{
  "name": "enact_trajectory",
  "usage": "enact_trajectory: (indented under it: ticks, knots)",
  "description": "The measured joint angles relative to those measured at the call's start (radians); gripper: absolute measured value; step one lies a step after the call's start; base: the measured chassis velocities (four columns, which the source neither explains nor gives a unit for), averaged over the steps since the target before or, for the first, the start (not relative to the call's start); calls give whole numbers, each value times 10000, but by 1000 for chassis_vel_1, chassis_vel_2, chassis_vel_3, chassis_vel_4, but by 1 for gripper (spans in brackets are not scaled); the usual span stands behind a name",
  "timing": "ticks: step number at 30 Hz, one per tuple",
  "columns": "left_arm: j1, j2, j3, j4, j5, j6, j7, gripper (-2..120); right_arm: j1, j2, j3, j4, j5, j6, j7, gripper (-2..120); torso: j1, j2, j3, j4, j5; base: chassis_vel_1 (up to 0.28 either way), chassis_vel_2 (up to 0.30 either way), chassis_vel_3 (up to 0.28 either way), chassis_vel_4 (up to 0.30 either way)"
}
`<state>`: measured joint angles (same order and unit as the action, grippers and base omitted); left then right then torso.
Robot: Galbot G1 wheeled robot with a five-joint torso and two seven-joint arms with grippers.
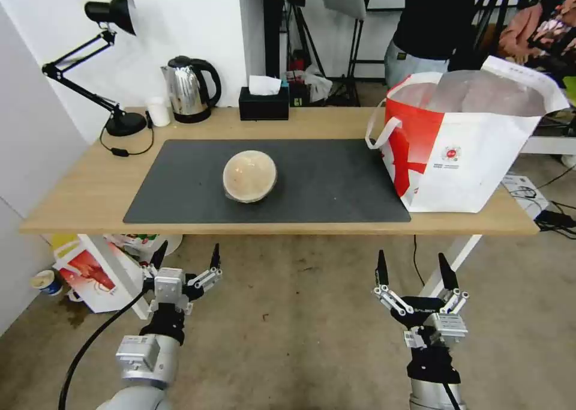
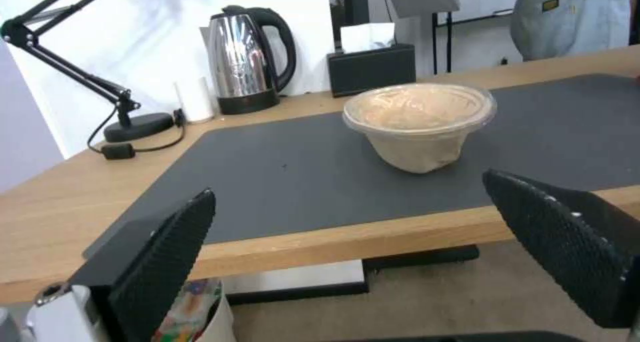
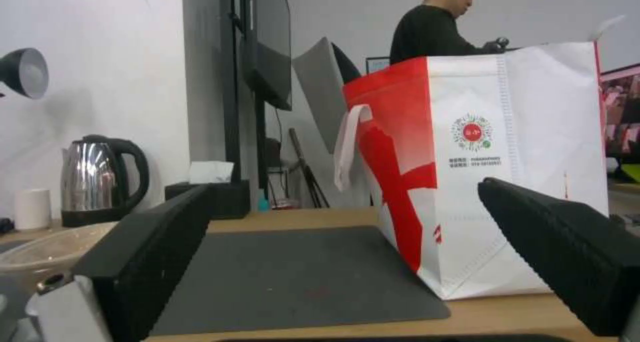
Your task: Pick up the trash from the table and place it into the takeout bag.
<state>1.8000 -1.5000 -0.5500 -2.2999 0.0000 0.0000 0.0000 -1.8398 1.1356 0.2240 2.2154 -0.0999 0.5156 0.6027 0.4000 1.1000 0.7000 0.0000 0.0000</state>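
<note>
Waiting on the worktop [image 1: 78,209] beside the takeout bag [image 1: 468,158], one tan domed bowl [image 1: 249,176] remained, left gripper [image 1: 186,260] and right gripper [image 1: 412,272] spread apart, empty.

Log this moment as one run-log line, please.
left gripper: open, below table edge | right gripper: open, below edge | tan bowl: on mat | takeout bag: upright, right end

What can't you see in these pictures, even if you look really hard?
- Inside the takeout bag: in the head view its walls and foil lining hide the bottom; the right wrist view sees it from outside.
- Inside the tan bowl: the left wrist view's cloudy lid hides the contents.
- The small print under the bag's logo: too small in the right wrist view.
- The left gripper and right gripper hide parts of the table in their wrist views.
</note>
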Motion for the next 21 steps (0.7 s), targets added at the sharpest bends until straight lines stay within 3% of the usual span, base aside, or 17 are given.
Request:
enact_trajectory:
  ticks: [5,12,16,17,21]
  knots:
    - [2,2,8,0,0,0,-38,100,0,0,0,2,-1,1,0,100,1,0,0,0,0,0,0,0,0]
    - [72,75,219,-226,-238,40,-715,100,-1,0,0,4,0,1,0,100,0,0,0,0,0,0,0,0,0]
    - [229,234,709,-800,-822,181,-2211,100,0,0,1,4,-1,1,0,100,0,0,0,0,0,0,0,0,0]
    - [229,234,709,-800,-822,181,-2211,100,0,0,1,4,-1,1,0,100,0,0,0,0,0,0,0,0,0]
    - [380,386,1162,-1334,-1371,314,-3615,100,0,0,1,3,-1,1,0,100,0,0,0,0,0,0,0,0,0]
